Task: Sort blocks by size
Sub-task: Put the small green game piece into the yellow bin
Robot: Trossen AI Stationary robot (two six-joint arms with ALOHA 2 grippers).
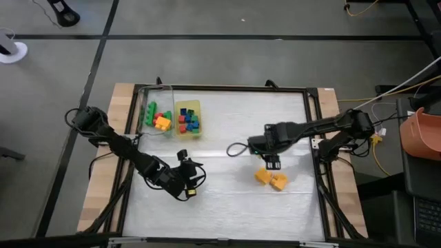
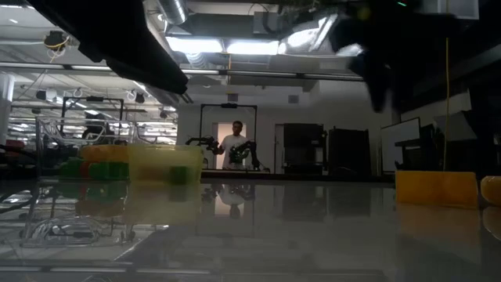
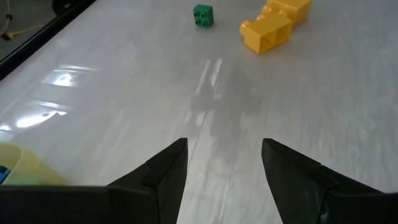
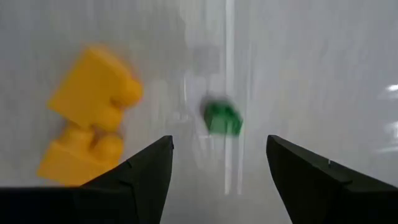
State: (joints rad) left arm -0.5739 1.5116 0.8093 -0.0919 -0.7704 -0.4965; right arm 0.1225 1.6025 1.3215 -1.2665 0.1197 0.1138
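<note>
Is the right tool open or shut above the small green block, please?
Open. The right tool has its two dark fingers standing well apart, empty, with the small green block lying on the table beyond the gap, beside the yellow bricks.

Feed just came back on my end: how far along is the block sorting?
Mostly done: bigger bricks lie in the clear container, small cubes in the yellow tray. Right gripper, open, hovers over a small green cube. Two yellow bricks remain loose. Left gripper waits open, empty.

A clear plastic container [image 1: 147, 103] sat at ten o'clock on the white tabletop [image 1: 227, 200], a shallow yellow square tray [image 1: 187, 105] touching its three o'clock side
</note>
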